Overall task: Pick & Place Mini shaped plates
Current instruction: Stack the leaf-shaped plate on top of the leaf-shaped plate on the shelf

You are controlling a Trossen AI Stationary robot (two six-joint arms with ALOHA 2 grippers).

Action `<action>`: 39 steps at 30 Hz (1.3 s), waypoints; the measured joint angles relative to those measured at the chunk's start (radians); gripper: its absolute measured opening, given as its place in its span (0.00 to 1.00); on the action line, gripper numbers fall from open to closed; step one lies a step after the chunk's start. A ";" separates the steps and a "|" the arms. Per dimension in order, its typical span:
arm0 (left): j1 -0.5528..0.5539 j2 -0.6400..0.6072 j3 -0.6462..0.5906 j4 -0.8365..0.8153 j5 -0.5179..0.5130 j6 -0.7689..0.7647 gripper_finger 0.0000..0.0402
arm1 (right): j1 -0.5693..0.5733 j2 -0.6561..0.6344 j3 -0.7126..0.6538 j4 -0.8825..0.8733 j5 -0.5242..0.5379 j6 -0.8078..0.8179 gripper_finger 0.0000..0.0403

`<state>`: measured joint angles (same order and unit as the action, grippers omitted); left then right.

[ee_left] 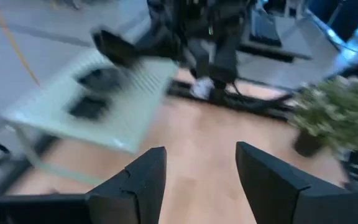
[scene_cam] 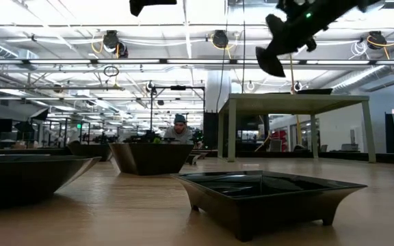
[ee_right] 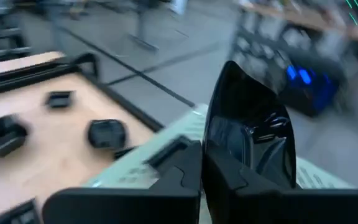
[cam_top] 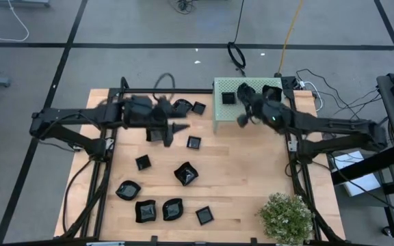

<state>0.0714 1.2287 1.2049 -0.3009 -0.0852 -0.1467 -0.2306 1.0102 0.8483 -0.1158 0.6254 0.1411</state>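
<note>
- The right gripper (ee_right: pixel 201 165) has its fingers pinched shut on the rim of one mini shaped plate (ee_right: pixel 248 127), so the dish stands on edge between them rather than lying flat; a thin glossy lip gives little else to grip.
- In the high view that gripper (cam_top: pixel 243 117) hangs over the middle of the pale green perforated box (cam_top: pixel 219 109), which stands at about 12 o'clock on the counter (cam_top: pixel 245 171). I judge the plate is being carried to the box, where two dark dishes already lie on top.
- The left gripper (cam_top: pixel 178 128) hovers over the counter at about 11 o'clock, its fingers (ee_left: pixel 140 186) half open and empty, probably ready for the next pick.
- The other plates (cam_top: pixel 185 173) lie scattered from 6 to 11 o'clock on the counter, some nearly touching each other, which leaves less room for fingers to reach a rim.
- A potted plant (cam_top: pixel 286 215) sits at about 4 o'clock, clear of both arms.
</note>
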 joint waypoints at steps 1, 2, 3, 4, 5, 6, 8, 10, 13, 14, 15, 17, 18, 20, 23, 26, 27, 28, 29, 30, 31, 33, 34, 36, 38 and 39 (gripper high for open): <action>0.018 -0.009 0.000 0.001 -0.003 0.027 0.49 | -0.033 0.020 0.024 -0.022 -0.001 0.045 0.00; 0.037 -0.018 0.000 0.012 -0.006 0.049 0.49 | -0.063 0.044 0.052 -0.040 -0.002 0.085 0.00; 0.052 -0.027 0.000 0.024 -0.013 0.064 0.49 | -0.091 0.065 0.077 -0.062 -0.007 0.112 0.00; 0.066 -0.035 0.000 0.028 -0.020 0.073 0.49 | -0.119 0.088 0.101 -0.096 -0.028 0.127 0.00; 0.082 -0.042 0.000 0.031 -0.025 0.083 0.49 | -0.141 0.111 0.124 -0.130 -0.052 0.133 0.00; 0.096 -0.050 0.000 0.036 -0.028 0.094 0.49 | -0.160 0.135 0.146 -0.152 -0.075 0.135 0.00; 0.123 -0.062 0.000 0.034 -0.029 0.115 0.49 | -0.187 0.177 0.188 -0.200 -0.106 0.136 0.00; 0.145 -0.071 0.000 0.034 -0.031 0.138 0.49 | -0.205 0.213 0.223 -0.248 -0.107 0.136 0.00; 0.171 -0.081 0.000 0.033 -0.031 0.162 0.49 | -0.217 0.255 0.257 -0.306 -0.106 0.140 0.00; 0.179 -0.082 0.000 0.035 -0.030 0.172 0.49 | -0.217 0.264 0.263 -0.312 -0.106 0.152 0.00; 0.187 -0.086 0.000 0.032 -0.030 0.181 0.49 | -0.216 0.268 0.267 -0.320 -0.107 0.167 0.00; 0.201 -0.090 0.000 0.026 -0.030 0.192 0.49 | -0.215 0.272 0.270 -0.342 -0.108 0.195 0.00; 0.207 -0.091 0.000 0.028 -0.030 0.195 0.49 | -0.215 0.273 0.270 -0.352 -0.107 0.207 0.00; 0.216 -0.092 0.000 0.028 -0.030 0.194 0.49 | -0.213 0.275 0.270 -0.374 -0.107 0.234 0.00; 0.233 -0.091 0.000 0.027 -0.028 0.194 0.49 | -0.213 0.274 0.270 -0.387 -0.107 0.264 0.00; 0.245 -0.091 0.000 0.027 -0.029 0.195 0.49 | -0.213 0.274 0.270 -0.385 -0.106 0.264 0.00; 0.247 -0.091 0.000 0.027 -0.029 0.194 0.49 | -0.213 0.274 0.270 -0.383 -0.105 0.265 0.00; 0.250 -0.091 0.000 0.027 -0.029 0.193 0.49 | -0.213 0.274 0.270 -0.383 -0.105 0.266 0.01; 0.251 -0.091 0.000 0.027 -0.029 0.192 0.49 | -0.213 0.274 0.270 -0.383 -0.104 0.266 0.02; 0.253 -0.091 0.000 0.027 -0.029 0.192 0.49 | -0.213 0.274 0.270 -0.383 -0.104 0.266 0.03; 0.254 -0.091 0.000 0.027 -0.029 0.191 0.49 | -0.213 0.274 0.270 -0.383 -0.104 0.266 0.05; 0.255 -0.091 0.000 0.020 -0.029 0.191 0.49 | -0.213 0.274 0.270 -0.383 -0.104 0.266 0.09; 0.255 -0.091 0.000 0.015 -0.029 0.191 0.49 | -0.213 0.274 0.270 -0.383 -0.104 0.266 0.12; 0.255 -0.091 0.000 0.011 -0.029 0.190 0.49 | -0.213 0.274 0.270 -0.380 -0.104 0.264 0.18; 0.255 -0.091 0.000 0.005 -0.029 0.189 0.49 | -0.213 0.268 0.270 -0.368 -0.104 0.241 0.25; 0.255 -0.091 0.000 0.004 -0.029 0.187 0.49 | -0.212 0.261 0.270 -0.364 -0.105 0.221 0.28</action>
<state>0.3260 1.1378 1.2045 -0.2966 -0.1139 0.0399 -0.4431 1.2713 1.1179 -0.4793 0.5203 0.3624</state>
